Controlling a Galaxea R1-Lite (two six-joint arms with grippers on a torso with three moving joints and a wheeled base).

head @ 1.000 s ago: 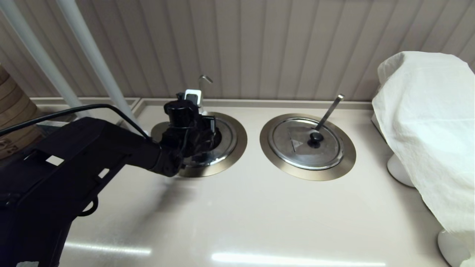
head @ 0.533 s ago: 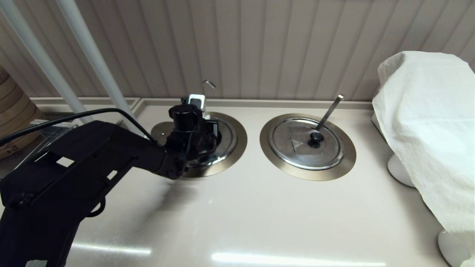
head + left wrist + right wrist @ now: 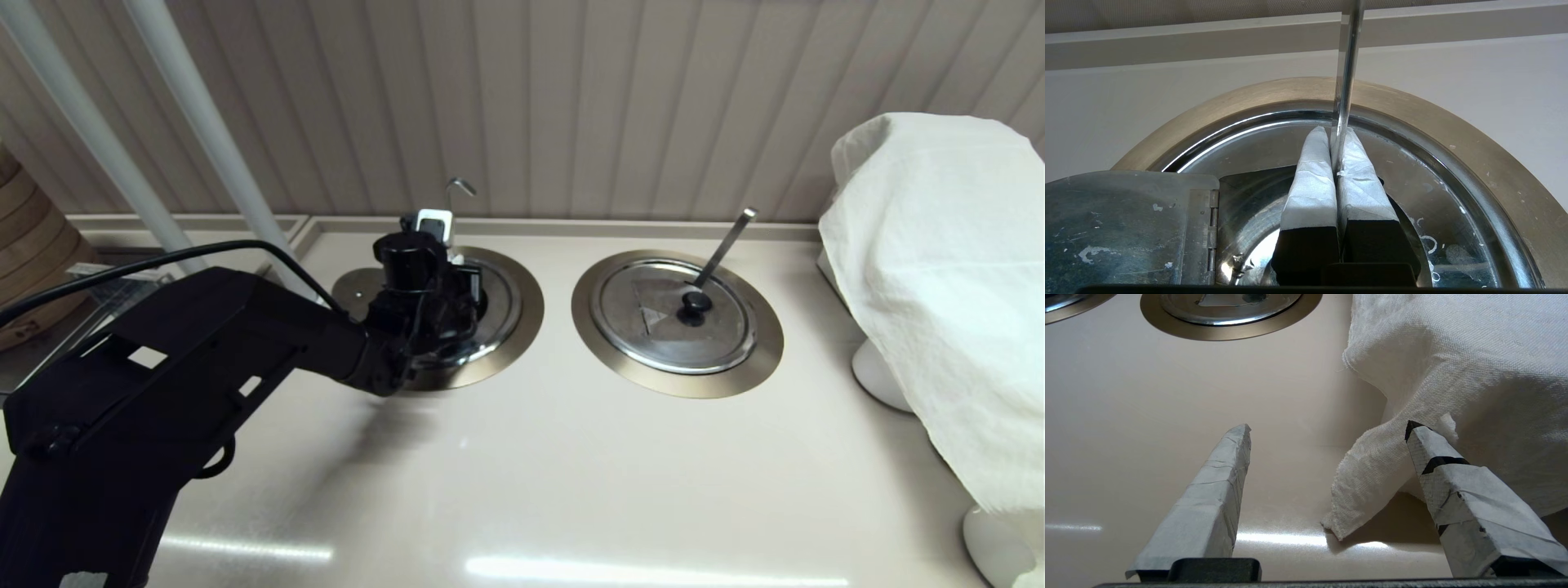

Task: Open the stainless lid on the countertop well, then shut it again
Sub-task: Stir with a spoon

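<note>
The countertop well [image 3: 524,304] is the left ring, with the thin hook-tipped rod [image 3: 451,199] rising at its back. My left gripper [image 3: 1334,132] hangs over the well and hides most of the stainless lid [image 3: 500,309] in the head view. In the left wrist view a hinged lid panel [image 3: 1126,228] lies to one side, and a dark opening shows the shiny well inside. The taped fingers [image 3: 1310,183] are shut, with the rod [image 3: 1346,61] running down between their tips. The black knob is hidden. My right gripper [image 3: 1327,430] hangs open over the bare counter.
The twin lid [image 3: 653,327], with its knob and a flat square-tipped handle [image 3: 727,238], sits in the right ring. A white cloth [image 3: 939,286] covers things at the far right, next to my right gripper. White poles [image 3: 204,122] and a wooden stack [image 3: 24,245] stand at the left.
The left arm has shifted slightly right and down, and the rod's hooked tip has swung right with it. Almost nothing has moved in the last half second.
</note>
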